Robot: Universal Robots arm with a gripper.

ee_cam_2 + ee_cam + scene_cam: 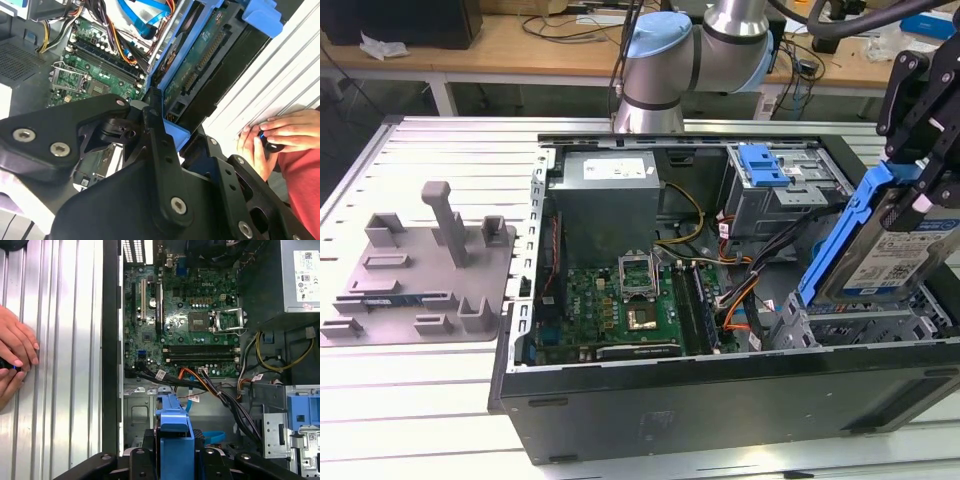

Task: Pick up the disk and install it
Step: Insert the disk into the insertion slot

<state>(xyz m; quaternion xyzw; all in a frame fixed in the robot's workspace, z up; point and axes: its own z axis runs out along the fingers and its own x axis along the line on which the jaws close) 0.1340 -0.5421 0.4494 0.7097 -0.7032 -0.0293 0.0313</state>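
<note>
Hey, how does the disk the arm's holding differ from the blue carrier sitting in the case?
The disk stands tilted on edge, gripped by the pincer over the case; the carrier lies flat, seated in its bay. The disk shows a silver drive with a label; of the carrier I see just blue plastic. Both have blue plastic frames.

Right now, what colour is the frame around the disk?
The disk's frame is blue, clearest in the exterior view.

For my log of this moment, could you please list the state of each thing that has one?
gripper: shut on the disk.
disk: held steeply tilted over the drive cage, not seated.
computer case: side panel off.
CPU socket cover: flipped open.
person's hands: resting on the table.
</note>
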